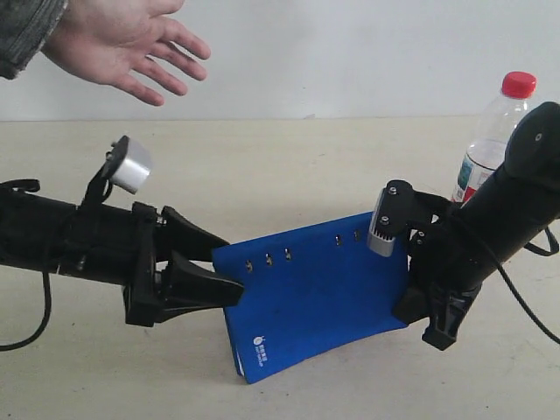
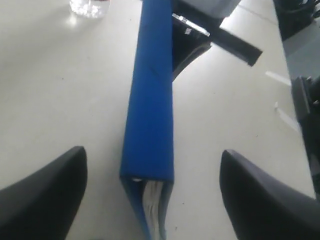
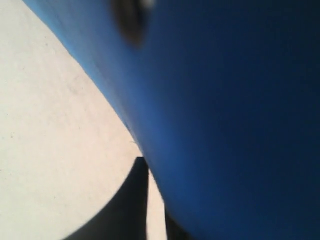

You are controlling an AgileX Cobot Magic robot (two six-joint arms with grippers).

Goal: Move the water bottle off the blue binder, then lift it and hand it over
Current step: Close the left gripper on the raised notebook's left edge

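The blue binder (image 1: 315, 297) is tilted, its right edge raised off the table and its left corner down. My right gripper (image 1: 436, 328) sits under that raised edge, shut, and the binder (image 3: 225, 100) lies over it and hides one finger; nothing shows between the fingers (image 3: 137, 200). At the binder's left edge my left gripper (image 1: 232, 267) is open, with its jaws on either side of the binder's end (image 2: 150, 100) and not touching it. The water bottle (image 1: 490, 131) with its red cap stands upright on the table behind my right arm, off the binder; its clear base (image 2: 90, 6) also shows.
A person's open hand (image 1: 122, 44) hovers at the upper left above the table. My right arm (image 1: 507, 201) stands in front of the bottle's lower part. The pale table (image 1: 289, 166) runs back to a white wall.
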